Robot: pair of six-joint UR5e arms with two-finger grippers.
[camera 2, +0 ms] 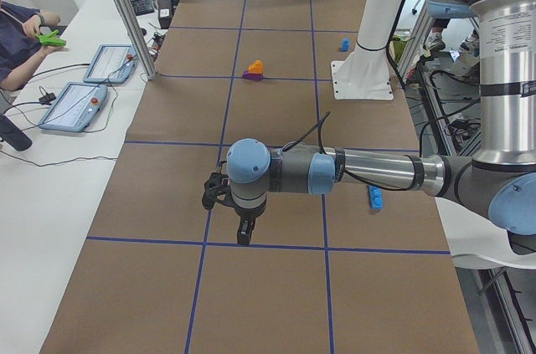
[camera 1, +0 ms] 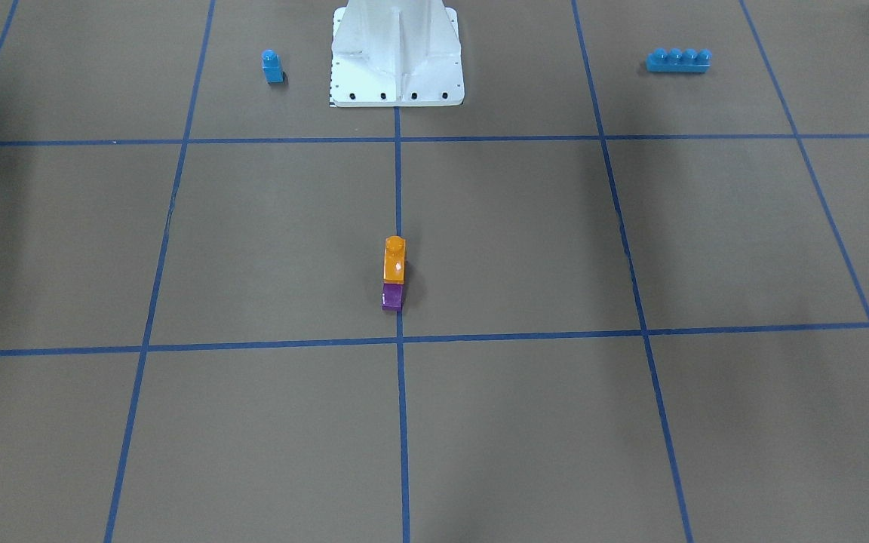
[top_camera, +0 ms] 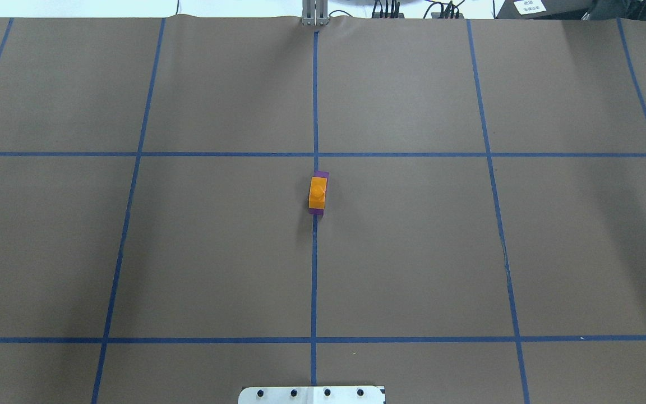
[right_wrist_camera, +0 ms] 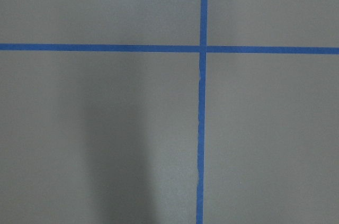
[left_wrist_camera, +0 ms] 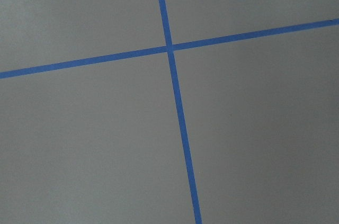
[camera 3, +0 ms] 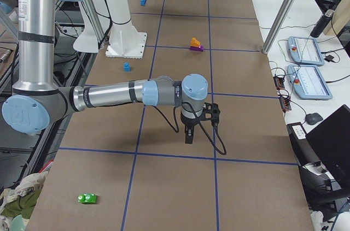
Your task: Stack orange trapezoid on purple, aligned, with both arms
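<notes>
Left pincer (camera 2: 244, 238) first: it hangs fingers-down over the brown table (top_camera: 216, 252), close to a crossing of the blue tape lines (top_camera: 313, 280). It shows only in the side view from the robot's left, so I cannot tell whether its fingers are spread or pressed together. Same story for the right pincer (camera 3: 188, 137), which points down above the table at the opposite end; whether it is spread or pressed together cannot be told. Each wrist camera sees just bare brown surface and one tape crossing.

Moving out, the two arms: the left arm (camera 2: 368, 171) and the right arm (camera 3: 120, 93) each reach out level over their own end of the table, both well apart from the middle.

And in the middle, the stack. One orange block (top_camera: 317, 193) sits on top of one purple block (top_camera: 321, 174), right on the centre tape line. From overhead, a sliver of purple peeks out at the far end and the near end of the orange. The orange stud faces up.

Further out, one white pedestal (camera 1: 397, 53) stands on the robot's side. Beside it, one small blue block (camera 1: 272, 66) on the robot's right, and one long blue brick (camera 1: 678, 60) with four studs on the robot's left. One green block (camera 3: 87, 198) lies at the table's right end.

Off the table, two control tablets (camera 3: 303, 49) lie on a white bench, and one person (camera 2: 17, 23) sits there.
</notes>
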